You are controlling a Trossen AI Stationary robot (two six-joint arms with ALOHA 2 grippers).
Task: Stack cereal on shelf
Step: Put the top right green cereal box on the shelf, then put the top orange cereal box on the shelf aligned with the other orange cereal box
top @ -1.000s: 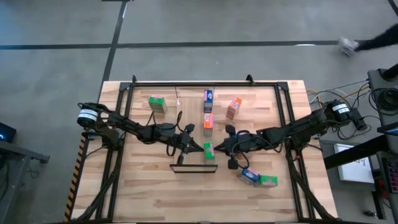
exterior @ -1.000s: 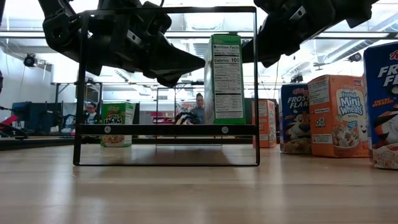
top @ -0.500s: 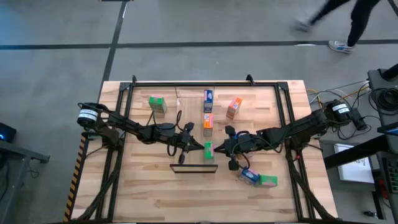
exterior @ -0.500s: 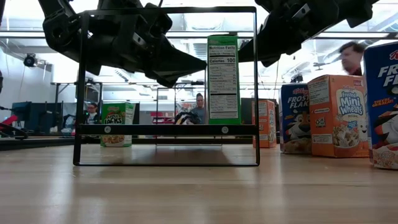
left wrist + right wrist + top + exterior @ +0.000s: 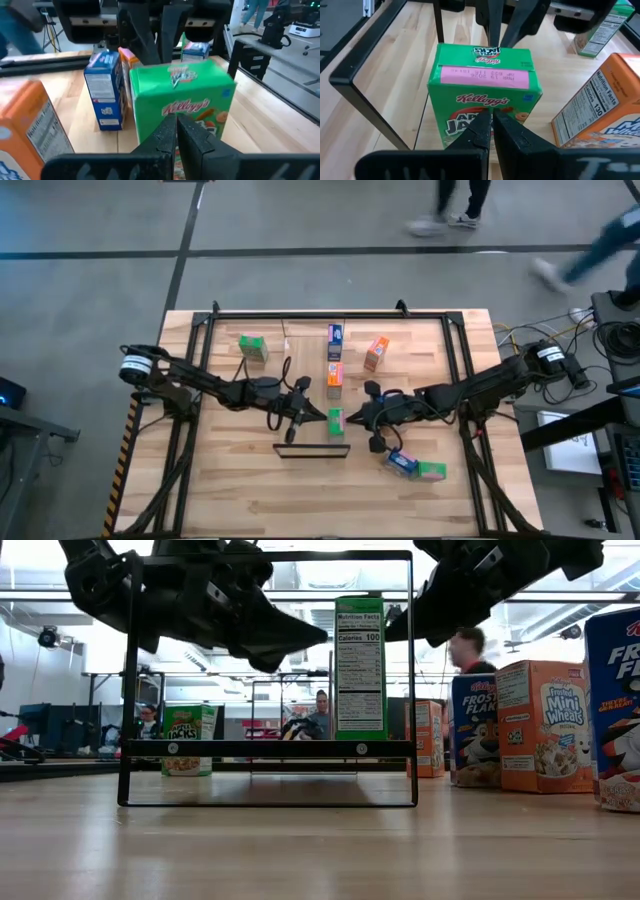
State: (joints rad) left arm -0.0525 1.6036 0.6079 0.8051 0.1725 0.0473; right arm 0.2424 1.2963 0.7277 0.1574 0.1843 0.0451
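Beside the green box [image 5: 335, 421] on the shelf [image 5: 312, 450], both closed grippers: left [image 5: 318, 415], right [image 5: 352, 418].

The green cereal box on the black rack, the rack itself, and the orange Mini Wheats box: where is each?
green cereal box [image 5: 359, 665], low view, on its nutrition panel.
black rack [image 5: 270, 749], low view, on its crossbar.
orange Mini Wheats box [image 5: 545, 730], low view, on its front face.

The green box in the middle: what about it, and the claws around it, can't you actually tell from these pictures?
- Green box, high view: too small to tell whether the left gripper or right gripper touches it.
- Low view: the arms' dark bulk hides both grippers' tips near the box.
- Shelf, low view: seen edge-on, so whether the box rests on it or behind it is unclear.
- Wrist views: the box's base is cut off behind each gripper's own fingers.
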